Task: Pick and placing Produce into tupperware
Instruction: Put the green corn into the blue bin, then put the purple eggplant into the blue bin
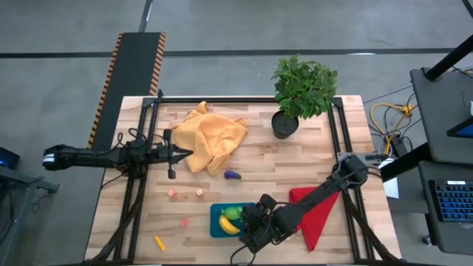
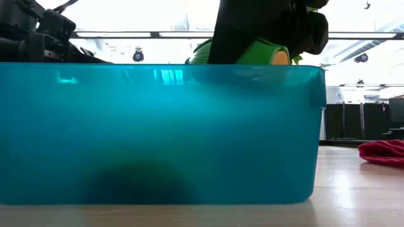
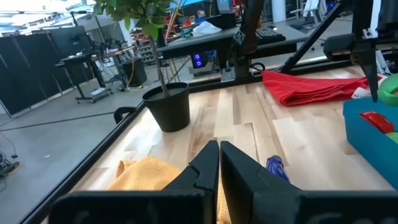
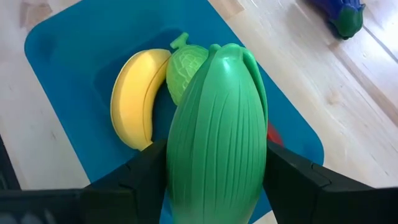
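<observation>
The teal tupperware [image 1: 219,229] stands at the table's near middle and fills the low view [image 2: 158,132]. In it lie a yellow banana [image 4: 134,99], a small green piece [image 4: 186,68] and a red tomato [image 4: 273,134]. My right gripper [image 4: 214,168] is over it, shut on a large ribbed green piece [image 4: 217,124]. The purple eggplant [image 1: 232,175] lies on the table beyond the tupperware. Pink bits [image 1: 172,193] and an orange carrot [image 1: 159,242] lie to its left. My left gripper [image 1: 174,154] is shut and empty at the orange cloth's [image 1: 211,137] left edge. My right gripper pinches the ribbed green piece between its two fingers [image 4: 140,171], on its two long sides [image 4: 177,155] near one end. The fingers come from above and lie across the piece. The piece is lifted, its top showing above the tupperware's rim in the low view [image 2: 252,50].
A potted plant [image 1: 299,92] stands at the far right. A red cloth [image 1: 314,210] lies under my right arm, right of the tupperware. The orange cloth covers the far left middle. Bare wood lies between the eggplant and the pot.
</observation>
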{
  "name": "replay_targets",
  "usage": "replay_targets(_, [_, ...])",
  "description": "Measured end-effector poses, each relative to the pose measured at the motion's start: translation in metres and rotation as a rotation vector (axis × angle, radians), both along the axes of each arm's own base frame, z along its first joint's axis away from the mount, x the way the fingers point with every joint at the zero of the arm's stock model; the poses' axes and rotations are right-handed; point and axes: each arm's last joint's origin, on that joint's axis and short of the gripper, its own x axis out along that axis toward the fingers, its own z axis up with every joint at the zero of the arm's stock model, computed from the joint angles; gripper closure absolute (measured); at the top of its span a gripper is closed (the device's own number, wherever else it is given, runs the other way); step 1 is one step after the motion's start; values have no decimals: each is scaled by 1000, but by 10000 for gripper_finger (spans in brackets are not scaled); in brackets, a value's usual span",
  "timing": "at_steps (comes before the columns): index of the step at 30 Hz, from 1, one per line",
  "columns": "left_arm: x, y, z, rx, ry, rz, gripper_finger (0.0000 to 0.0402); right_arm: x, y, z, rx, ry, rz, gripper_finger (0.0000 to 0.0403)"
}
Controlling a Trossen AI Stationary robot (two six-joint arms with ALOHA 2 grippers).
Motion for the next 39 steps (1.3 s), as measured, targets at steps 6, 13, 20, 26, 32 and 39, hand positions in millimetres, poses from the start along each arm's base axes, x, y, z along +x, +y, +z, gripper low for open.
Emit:
replay_targets(6, [0,0,0,0,0,0,402,1,1,0,13,-4,0,180])
replay_targets(13, [0,0,0,-1,0,0,402,5,5,2,52,-30,57,154])
replay_targets(20, [0,0,0,-1,0,-1,402,5,5,2,53,-32,58,145])
replay_targets(26, [0,0,2,-3,-19,-7,402,6,4,3,9,-44,79,150])
replay_targets(32, [0,0,11,-10,-117,-9,402,23,1,19,-375,-328,54,159])
replay_targets(39, [0,0,13,-98,-147,-6,402,38,6,56,-617,-495,185,157])
